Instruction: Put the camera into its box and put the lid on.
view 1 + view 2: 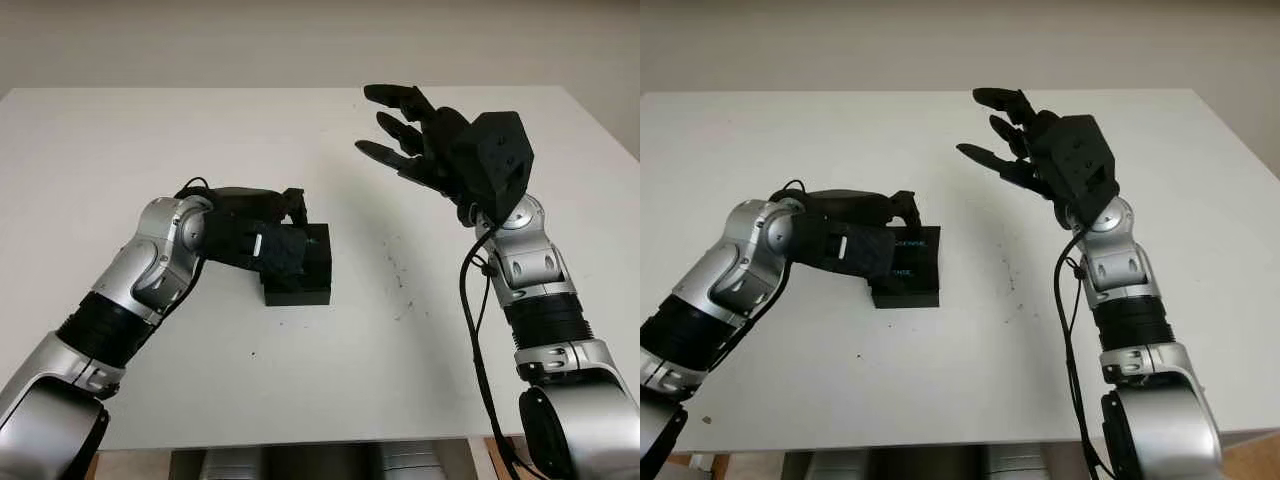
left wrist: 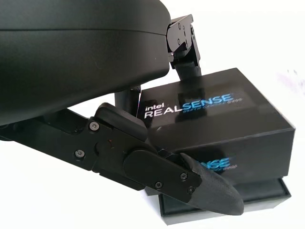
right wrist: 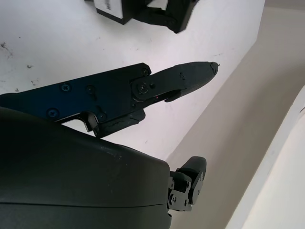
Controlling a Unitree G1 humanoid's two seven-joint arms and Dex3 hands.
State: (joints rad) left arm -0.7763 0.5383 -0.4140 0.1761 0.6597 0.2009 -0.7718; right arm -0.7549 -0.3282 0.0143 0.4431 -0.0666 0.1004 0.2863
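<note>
Left wrist view: left hand (image 2: 157, 167) grips lid (image 2: 214, 119) on box (image 2: 228, 202).

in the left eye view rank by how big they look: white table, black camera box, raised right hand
1. White table, by far the largest.
2. Black three-finger right hand, raised and open; it sits nearer the camera, which inflates it.
3. Black lidded camera box, partly covered by the left hand gripping it.

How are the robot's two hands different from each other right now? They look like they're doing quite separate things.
The left hand is low at the table, its fingers closed around the lid of the black box; the right hand is raised in the air above the table and holds nothing. The left hand reaches in across the box, while the right hand's fingers point away over the bare white table. Both are black three-finger hands on silver arms.
</note>
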